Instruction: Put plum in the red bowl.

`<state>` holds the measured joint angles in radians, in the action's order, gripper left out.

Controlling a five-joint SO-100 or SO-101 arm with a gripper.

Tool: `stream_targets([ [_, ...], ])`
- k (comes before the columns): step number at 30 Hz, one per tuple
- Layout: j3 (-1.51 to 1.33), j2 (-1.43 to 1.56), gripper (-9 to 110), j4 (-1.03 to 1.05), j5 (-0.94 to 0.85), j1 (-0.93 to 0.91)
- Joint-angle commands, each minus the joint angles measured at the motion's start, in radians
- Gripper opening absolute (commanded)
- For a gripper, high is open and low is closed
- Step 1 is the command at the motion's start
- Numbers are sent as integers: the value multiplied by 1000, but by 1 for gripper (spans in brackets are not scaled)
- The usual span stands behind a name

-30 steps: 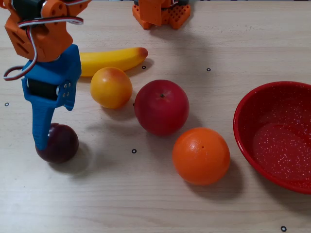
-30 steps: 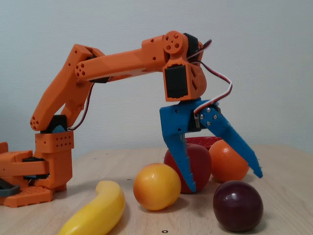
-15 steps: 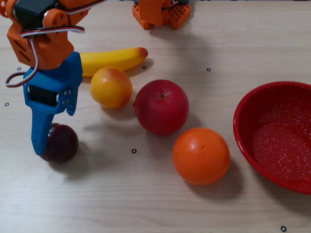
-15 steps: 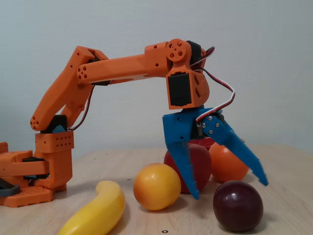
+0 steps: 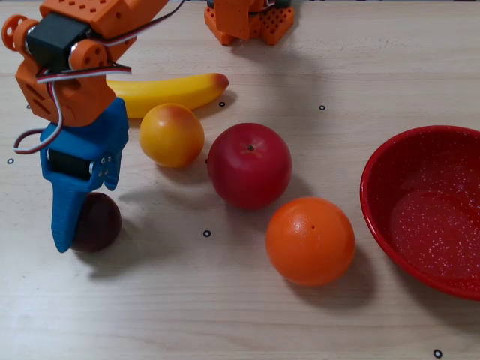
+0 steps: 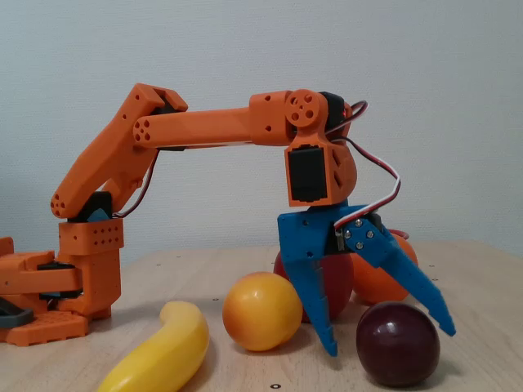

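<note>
Red bowl (image 5: 375, 199) holds nothing; glossy dark plum (image 5: 101, 221) rests on worktop (image 5: 187, 307) between open pincer (image 6: 391, 343) fingers

No readable text, labels, brands or nos. in either view. Only marks: small black ring dots on the table (image 5: 225, 315), e.g. one below the apple (image 5: 249, 165) in the overhead view, others near the table's edges. They carry no letters or digits. Arm parts, fruits and bowl (image 5: 375, 202) are plain, no print visible.
</note>
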<state>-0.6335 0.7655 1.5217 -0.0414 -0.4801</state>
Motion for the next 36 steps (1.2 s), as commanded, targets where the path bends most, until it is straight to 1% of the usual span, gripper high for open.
stream_targets([
  [1, 104, 60, 43, -35, 12, 25],
  [21, 124, 21, 43, -97, -5, 51],
  [36, 126, 8, 43, -103, -20, 58],
])
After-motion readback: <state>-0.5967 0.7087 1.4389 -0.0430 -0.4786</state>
